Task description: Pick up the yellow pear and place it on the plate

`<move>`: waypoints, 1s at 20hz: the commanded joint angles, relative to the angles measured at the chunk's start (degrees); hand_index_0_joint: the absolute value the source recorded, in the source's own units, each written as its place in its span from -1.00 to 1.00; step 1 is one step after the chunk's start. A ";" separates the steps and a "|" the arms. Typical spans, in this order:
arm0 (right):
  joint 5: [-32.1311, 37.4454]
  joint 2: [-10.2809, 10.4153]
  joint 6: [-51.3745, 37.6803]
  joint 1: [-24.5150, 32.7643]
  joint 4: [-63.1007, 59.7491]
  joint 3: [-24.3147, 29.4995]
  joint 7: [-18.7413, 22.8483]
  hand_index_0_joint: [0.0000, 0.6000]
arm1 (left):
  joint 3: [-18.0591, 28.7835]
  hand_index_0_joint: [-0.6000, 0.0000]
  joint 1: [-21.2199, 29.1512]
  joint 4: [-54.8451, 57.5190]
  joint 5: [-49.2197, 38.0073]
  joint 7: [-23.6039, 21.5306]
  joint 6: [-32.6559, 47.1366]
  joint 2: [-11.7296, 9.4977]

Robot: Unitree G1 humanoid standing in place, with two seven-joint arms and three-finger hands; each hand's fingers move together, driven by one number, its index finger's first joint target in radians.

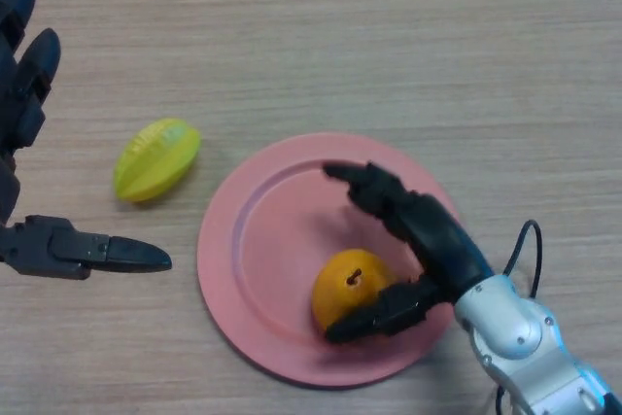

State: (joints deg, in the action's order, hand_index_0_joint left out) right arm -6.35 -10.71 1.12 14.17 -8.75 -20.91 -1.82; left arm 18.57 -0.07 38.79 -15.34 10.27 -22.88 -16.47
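Wood tabletop [389,36]: yellow pear [348,291] is seated on pink plate [253,240], loosely flanked by right hand [428,240] fingers spread wide; left hand [29,143] is held open beside it.

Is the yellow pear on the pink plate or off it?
On it. The round yellow-orange pear sits inside the round pink plate, near its front rim, with the robot's right hand around it.

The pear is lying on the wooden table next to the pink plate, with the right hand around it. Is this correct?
Not quite. The head view shows the pear lying on the pink plate itself, not on the table beside it. The right hand is indeed around it.
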 commanded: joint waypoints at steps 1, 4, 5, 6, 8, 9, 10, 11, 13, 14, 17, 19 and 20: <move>2.82 -0.17 -8.04 1.84 7.82 5.49 -0.06 -1.00 | 3.84 1.00 1.76 2.26 -0.45 -1.22 5.81 -2.39; 4.29 -0.17 -5.20 -0.46 16.30 8.95 -3.29 -1.00 | 3.69 1.00 2.06 1.02 0.41 -0.99 8.19 -2.55; 6.28 -0.17 -2.24 -1.87 21.75 10.88 -4.72 -1.00 | 3.66 1.00 2.07 0.56 0.76 -0.76 8.46 -2.68; 6.74 -0.17 -1.32 -2.82 24.27 11.99 -5.56 -1.00 | 3.50 1.00 2.04 0.26 0.99 -0.76 8.79 -2.59; 7.34 -0.30 3.72 -5.54 32.09 15.82 -9.09 -1.00 | 3.32 1.00 1.76 -0.20 1.20 0.10 8.99 -2.58; 8.40 -0.89 6.06 -7.22 36.21 17.97 -10.69 -1.00 | 3.65 1.00 1.50 -0.17 0.82 1.33 9.00 -2.62; 8.81 -1.33 6.94 -7.82 37.70 18.85 -10.97 -1.00 | 3.82 1.00 1.37 -0.05 0.62 1.78 8.73 -2.64; 10.45 -2.08 10.26 -9.60 41.80 20.77 -11.23 -1.00 | 4.38 1.00 1.17 0.72 -0.15 2.42 7.69 -2.70; 12.45 -2.51 17.39 -10.87 48.44 22.67 -9.46 -1.00 | 4.59 1.00 1.23 1.48 -0.59 2.58 7.19 -2.69; 13.19 -2.66 19.83 -10.87 50.66 23.18 -8.73 -1.00 | 4.90 1.00 1.38 1.67 -0.99 2.65 6.87 -2.86; 13.51 -3.71 22.82 -11.14 54.77 25.82 -7.70 -1.00 | 4.53 1.00 1.96 1.10 -0.93 2.30 8.09 -3.13; 12.39 -4.09 22.07 -11.23 53.93 26.64 -7.88 -1.00 | 3.58 1.00 1.93 1.07 -0.33 2.60 8.17 -3.02; 11.88 -4.11 21.96 -11.03 53.44 26.59 -7.79 -1.00 | 3.42 1.00 1.98 1.06 -0.09 2.79 8.33 -3.02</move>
State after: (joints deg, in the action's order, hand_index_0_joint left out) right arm 4.95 -13.04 29.36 1.60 41.80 3.08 -10.93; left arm 19.02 0.27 36.90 -15.32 12.80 -22.64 -16.76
